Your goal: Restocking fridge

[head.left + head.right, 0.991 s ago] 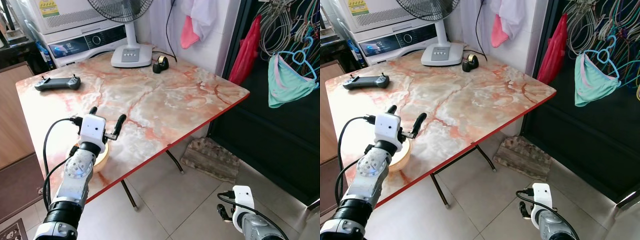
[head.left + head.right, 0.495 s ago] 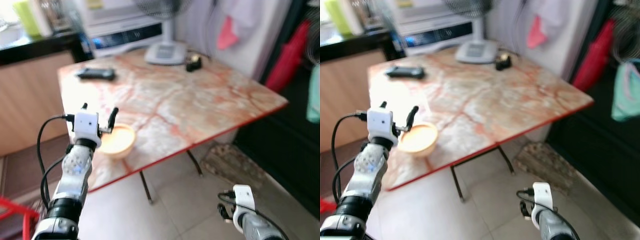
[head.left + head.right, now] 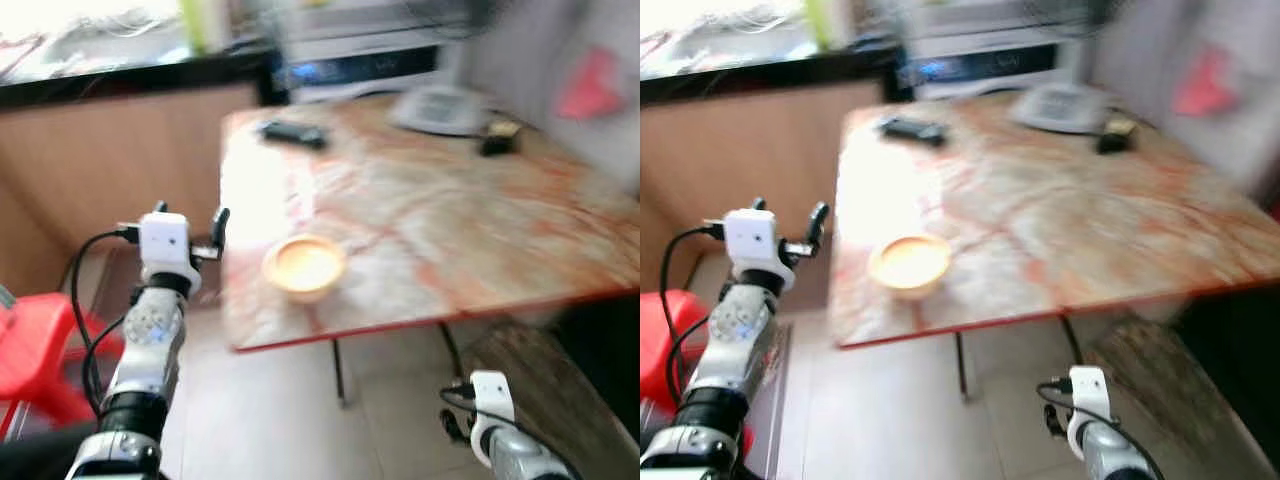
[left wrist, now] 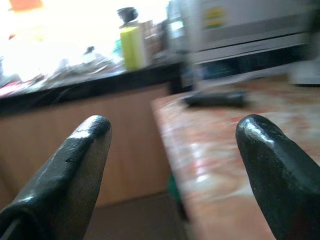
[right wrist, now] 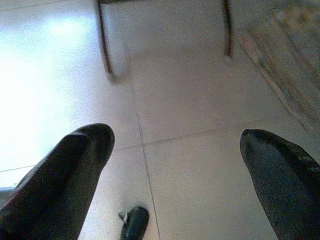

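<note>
so your left tool (image 3: 190, 215) was raised with its two black fingers (image 4: 75, 160) spread apart and nothing between them, just off the near left corner of the tabletop (image 3: 450, 220), apart from its edge. your right tool (image 5: 175, 165) hung low over the tiled floor (image 5: 200, 115), fingers likewise spread wide and holding nothing, with the table's thin legs (image 5: 104, 45) ahead of it. on the marbled tabletop, a small yellowish bowl (image 3: 303, 266) sat near the front edge, close to your left tool but not touching it. farther back lay a dark controller (image 3: 292, 132), a white fan base (image 3: 438, 108) and a small dark object (image 3: 498, 140). a red stool (image 3: 35, 350) stood on the floor at your left. both head views were blurred.
</note>
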{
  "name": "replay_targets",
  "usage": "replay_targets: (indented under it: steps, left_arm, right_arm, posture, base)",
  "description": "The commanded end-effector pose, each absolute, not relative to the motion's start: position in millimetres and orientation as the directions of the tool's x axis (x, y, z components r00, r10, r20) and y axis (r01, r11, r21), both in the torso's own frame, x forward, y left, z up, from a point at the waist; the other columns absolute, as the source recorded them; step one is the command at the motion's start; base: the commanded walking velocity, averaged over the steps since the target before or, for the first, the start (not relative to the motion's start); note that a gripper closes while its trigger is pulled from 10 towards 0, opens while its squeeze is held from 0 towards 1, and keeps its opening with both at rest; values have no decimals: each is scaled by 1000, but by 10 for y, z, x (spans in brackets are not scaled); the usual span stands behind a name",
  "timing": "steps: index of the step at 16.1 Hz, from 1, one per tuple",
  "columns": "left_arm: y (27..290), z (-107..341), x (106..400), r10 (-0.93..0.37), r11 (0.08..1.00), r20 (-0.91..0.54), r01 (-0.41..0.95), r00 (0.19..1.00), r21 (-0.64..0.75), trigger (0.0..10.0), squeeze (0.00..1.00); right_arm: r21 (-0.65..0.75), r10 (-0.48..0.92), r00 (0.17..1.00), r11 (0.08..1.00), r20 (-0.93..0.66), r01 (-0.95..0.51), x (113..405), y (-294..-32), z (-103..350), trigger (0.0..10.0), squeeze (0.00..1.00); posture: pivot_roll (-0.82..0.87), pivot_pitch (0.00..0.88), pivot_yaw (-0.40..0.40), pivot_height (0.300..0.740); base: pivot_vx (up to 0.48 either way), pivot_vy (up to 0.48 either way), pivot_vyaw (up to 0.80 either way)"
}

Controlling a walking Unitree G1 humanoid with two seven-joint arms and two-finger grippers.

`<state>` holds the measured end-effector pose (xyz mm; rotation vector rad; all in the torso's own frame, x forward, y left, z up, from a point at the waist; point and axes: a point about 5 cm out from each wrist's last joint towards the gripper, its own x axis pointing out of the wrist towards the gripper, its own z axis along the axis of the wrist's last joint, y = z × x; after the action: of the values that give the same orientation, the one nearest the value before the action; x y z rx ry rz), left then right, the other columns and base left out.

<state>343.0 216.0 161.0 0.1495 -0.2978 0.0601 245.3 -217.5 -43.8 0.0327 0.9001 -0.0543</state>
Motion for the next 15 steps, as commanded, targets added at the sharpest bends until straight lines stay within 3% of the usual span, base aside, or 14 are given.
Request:
replay_targets:
  steps: [1, 4, 8, 11, 15]
  left_arm:
    - [2174, 1633, 3447, 53, 990, 295, -89, 954, 109, 10000, 0]
    - [2179, 1601, 3448, 60, 993, 278, -86, 959, 83, 10000, 0]
    - [2102, 1573, 3467, 28, 989, 256, 10, 966, -145, 10000, 0]
    - [1984, 1516, 3483, -81, 989, 205, 105, 975, -108, 10000, 0]
    - [1968, 1525, 3476, -85, 991, 213, 105, 973, -84, 10000, 0]
  right_arm:
    - [7, -27, 614, 999, -789, 52, 2450, -2155, -445, 10000, 0]
    - [11, -30, 610, 998, -792, 63, 2446, -2159, -447, 10000, 0]
    - [6, -28, 607, 999, -794, 53, 2445, -2165, -447, 10000, 0]
    - [3, -29, 606, 999, -795, 52, 2447, -2169, -445, 10000, 0]
    - [4, -27, 606, 999, -795, 51, 2449, -2169, -443, 10000, 0]
  posture:
    - [104, 0, -2, 740]
    - [103, 0, -4, 740]
    - [102, 0, -14, 740]
    - [104, 0, -20, 740]
    - [103, 0, -19, 740]
  base:
    - [0, 0, 800]
    - [0, 0, 267]
    - [0, 0, 0]
    - [0, 0, 0]
    - [0, -60, 0]
